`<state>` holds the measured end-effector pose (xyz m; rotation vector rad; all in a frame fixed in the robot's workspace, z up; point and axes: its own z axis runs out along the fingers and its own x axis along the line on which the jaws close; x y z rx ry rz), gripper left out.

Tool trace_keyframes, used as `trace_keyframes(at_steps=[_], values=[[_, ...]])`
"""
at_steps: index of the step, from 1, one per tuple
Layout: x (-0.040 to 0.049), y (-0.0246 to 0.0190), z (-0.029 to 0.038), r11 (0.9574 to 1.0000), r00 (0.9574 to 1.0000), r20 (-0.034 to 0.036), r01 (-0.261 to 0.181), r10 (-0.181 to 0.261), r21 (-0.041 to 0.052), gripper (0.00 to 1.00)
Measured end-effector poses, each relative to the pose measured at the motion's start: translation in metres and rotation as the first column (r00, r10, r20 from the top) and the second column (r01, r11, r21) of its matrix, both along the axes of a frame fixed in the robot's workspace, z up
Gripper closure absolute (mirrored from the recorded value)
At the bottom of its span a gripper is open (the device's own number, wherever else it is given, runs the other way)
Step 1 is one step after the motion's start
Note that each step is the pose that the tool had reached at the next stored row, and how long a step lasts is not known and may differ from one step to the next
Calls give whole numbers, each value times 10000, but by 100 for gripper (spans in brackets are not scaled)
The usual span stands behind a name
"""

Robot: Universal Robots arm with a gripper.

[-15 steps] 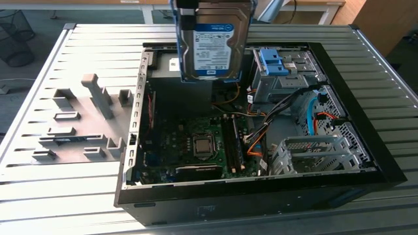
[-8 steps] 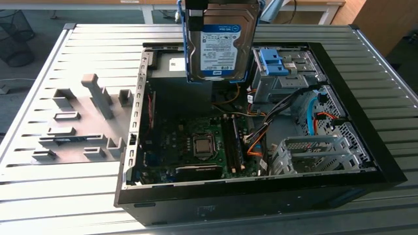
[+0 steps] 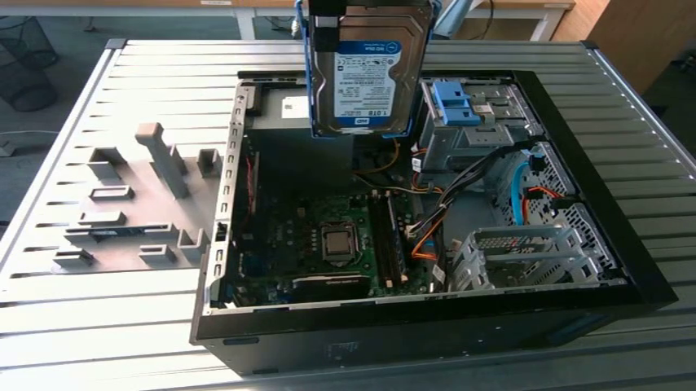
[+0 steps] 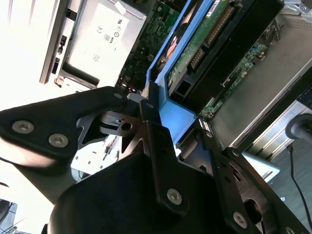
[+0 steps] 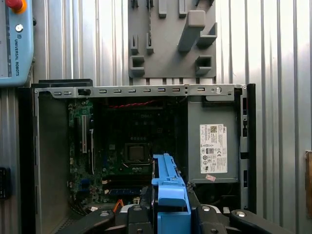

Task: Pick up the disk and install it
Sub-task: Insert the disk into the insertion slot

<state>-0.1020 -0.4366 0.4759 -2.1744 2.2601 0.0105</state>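
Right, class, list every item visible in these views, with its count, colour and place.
disk: one, silver-grey with blue bracket, held above the open case
computer case: one, black, open, on the table
motherboard: one, dark green, inside the case
power supply box: one, grey with white sticker, inside the case
fixture board: one, grey, beside the case
table: one, slatted silver, under everything
gripper: one, black, shut on the disk's bracket

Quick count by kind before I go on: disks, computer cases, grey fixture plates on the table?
Disk: 1, held in the gripper
Computer case: 1, side open
Grey fixture plate: 1, on the table
Total: 3
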Motion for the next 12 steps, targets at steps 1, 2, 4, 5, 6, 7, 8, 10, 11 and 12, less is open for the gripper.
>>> trace_keyframes(at_steps=[1,2,4,5,6,7,8,10,11,12], values=[[0,-2,-1,10000,10000,1,0,0,1,63],[0,-4,0,10000,10000,0,0,0,1,63],[0,-10,0,10000,10000,0,0,0,-1,63],[0,-14,0,10000,10000,0,-1,1,0,63],[0,-19,0,10000,10000,0,-1,1,1,63],[0,-25,0,10000,10000,0,0,0,1,63],[0,-31,0,10000,10000,0,-1,1,0,63],[0,-44,0,10000,10000,0,0,0,-2,63],[0,-51,0,10000,10000,0,0,0,-3,63],[0,-57,0,10000,10000,0,0,0,-5,63]])
